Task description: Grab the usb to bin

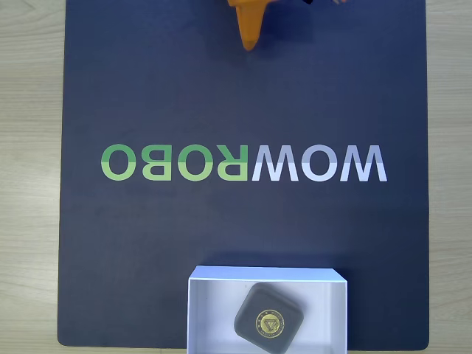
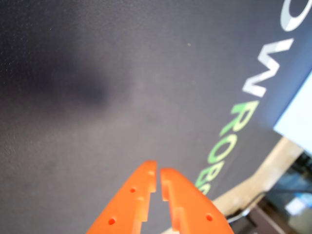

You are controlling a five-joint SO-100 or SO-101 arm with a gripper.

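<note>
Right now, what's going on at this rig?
The usb, a dark grey case with a yellow emblem, lies inside the white bin at the near edge of the dark mat in the fixed view. The orange claw is at the far edge of the mat, away from the bin, its fingers nearly together and holding nothing. By how things lie, the drop into the bin looks done.

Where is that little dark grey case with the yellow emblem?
In the fixed view, the dark grey rounded-square case lies inside the shallow white box, bottom centre of the dark mat.
</note>
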